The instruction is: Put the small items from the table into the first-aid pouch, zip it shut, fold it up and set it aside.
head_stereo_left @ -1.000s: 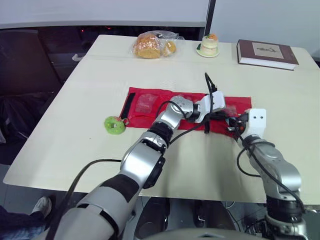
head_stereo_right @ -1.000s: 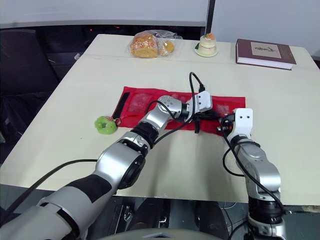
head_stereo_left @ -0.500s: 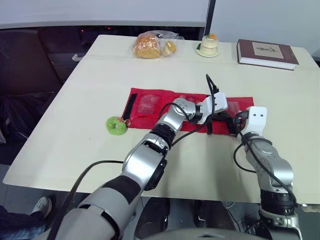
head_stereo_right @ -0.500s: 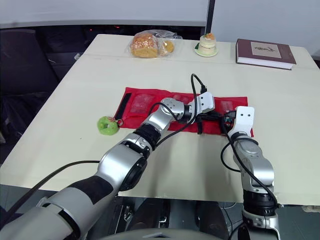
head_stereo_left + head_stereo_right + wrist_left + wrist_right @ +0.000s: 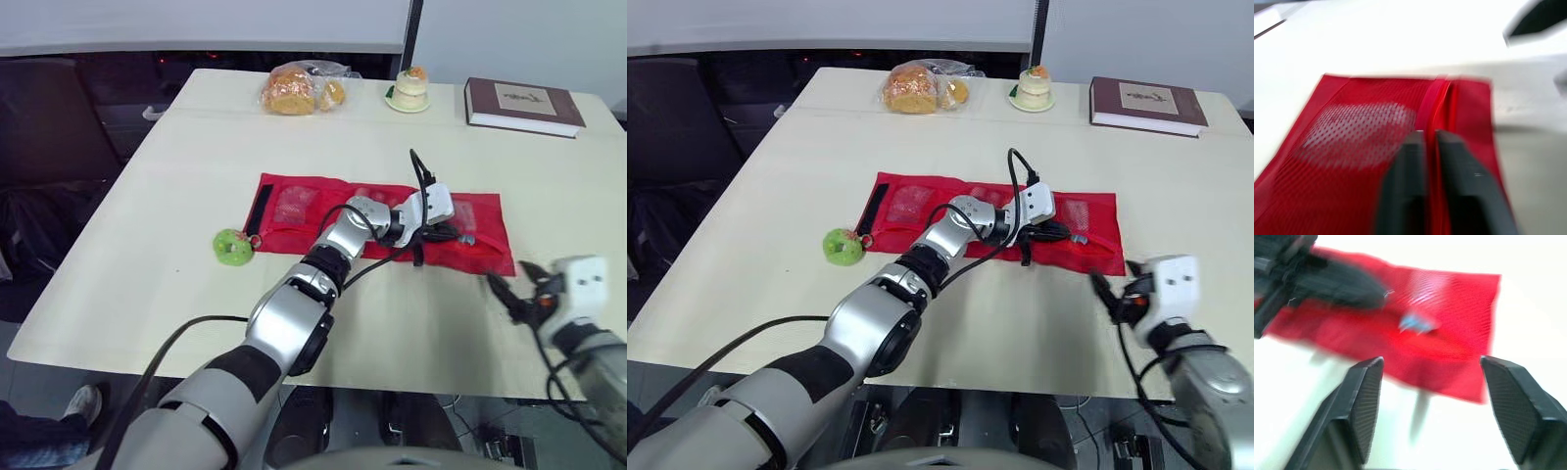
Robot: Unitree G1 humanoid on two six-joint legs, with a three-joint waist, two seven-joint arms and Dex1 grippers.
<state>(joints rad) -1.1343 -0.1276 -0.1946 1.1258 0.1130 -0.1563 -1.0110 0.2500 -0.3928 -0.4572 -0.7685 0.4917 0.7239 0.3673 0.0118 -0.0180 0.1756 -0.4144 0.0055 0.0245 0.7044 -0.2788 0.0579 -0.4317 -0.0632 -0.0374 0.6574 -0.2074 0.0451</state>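
The red first-aid pouch [image 5: 294,206] lies flat mid-way across the table [image 5: 147,255]. The left gripper [image 5: 443,235] is pinched nearly closed on its zip [image 5: 1436,98], toward 3 o'clock. Off the pouch's 5 o'clock corner, the right gripper [image 5: 511,280] hangs wide open and empty. Zipping looks to be in hand; next the left gripper lets go and moves to the pouch's left end, while the right goes to its lower right corner.

Red first-aid pouch [image 5: 294,208] unfolded, flat mid-surface [image 5: 196,147], mesh pockets up, pale contents showing through. Black strap [image 5: 257,206] at its left end. Green round item [image 5: 233,247] just beside that end.
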